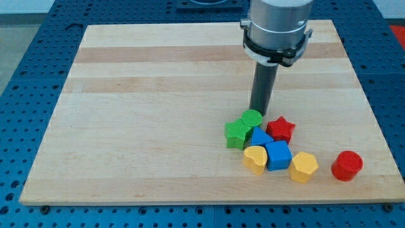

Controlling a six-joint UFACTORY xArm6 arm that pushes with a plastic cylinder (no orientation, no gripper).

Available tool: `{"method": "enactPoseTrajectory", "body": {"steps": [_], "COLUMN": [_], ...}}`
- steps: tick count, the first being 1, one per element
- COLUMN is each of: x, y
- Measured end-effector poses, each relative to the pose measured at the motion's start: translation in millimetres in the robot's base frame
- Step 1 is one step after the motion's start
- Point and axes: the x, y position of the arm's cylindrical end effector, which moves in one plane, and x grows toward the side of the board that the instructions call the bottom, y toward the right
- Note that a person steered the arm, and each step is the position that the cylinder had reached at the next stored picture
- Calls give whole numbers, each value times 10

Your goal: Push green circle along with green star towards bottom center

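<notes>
The green circle lies on the wooden board, right of centre toward the view's bottom. The green star touches it on its lower left. My tip stands just above and right of the green circle, touching or nearly touching its upper edge. The rod rises from there to the arm's grey flange at the view's top.
A red star lies right of the green circle. A blue triangle, a blue cube, a yellow heart and a yellow hexagon cluster below. A red cylinder sits alone at the right.
</notes>
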Motion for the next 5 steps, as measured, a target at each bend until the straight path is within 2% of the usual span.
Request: {"method": "enactPoseTrajectory", "body": {"steps": [5], "x": [-50], "y": [-762]}}
